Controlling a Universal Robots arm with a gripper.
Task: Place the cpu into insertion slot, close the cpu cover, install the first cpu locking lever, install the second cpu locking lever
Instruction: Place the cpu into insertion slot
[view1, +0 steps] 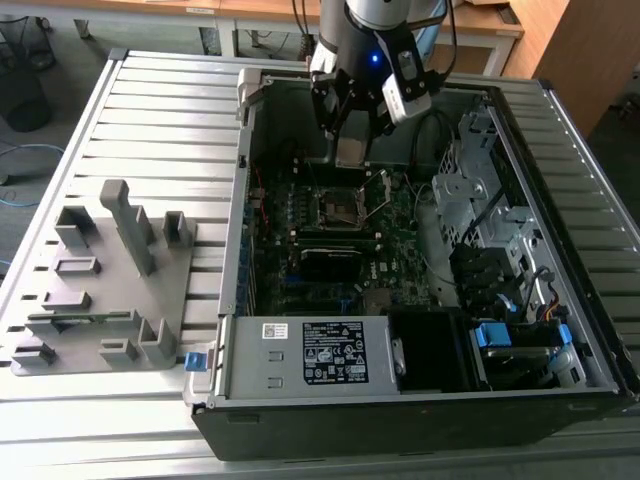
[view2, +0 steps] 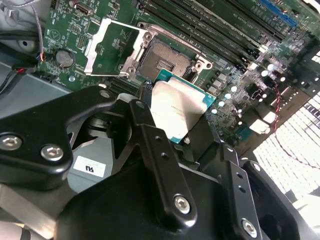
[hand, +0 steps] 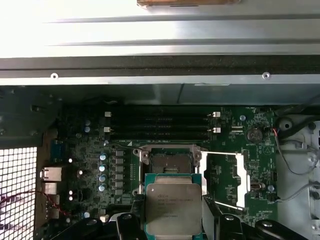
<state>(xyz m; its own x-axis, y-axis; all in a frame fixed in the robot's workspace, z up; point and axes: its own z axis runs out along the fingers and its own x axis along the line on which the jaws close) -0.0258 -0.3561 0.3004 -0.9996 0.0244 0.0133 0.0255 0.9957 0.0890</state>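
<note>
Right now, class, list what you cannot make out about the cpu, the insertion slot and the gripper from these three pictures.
- cpu underside: faces away in both wrist views.
- cpu's side edges: covered by the gripper in the second wrist view.
- insertion slot near rim: behind the cpu in the first wrist view.
- Slot contacts: too small in the exterior view.

Matte black angular metal gripper, jointed link bars fastened with round silver hex-socket screws. In the exterior view, black-and-silver cylindrical arm with small glowing blue light; white boxy camera at its four o'clock, thin black cable alongside.
</note>
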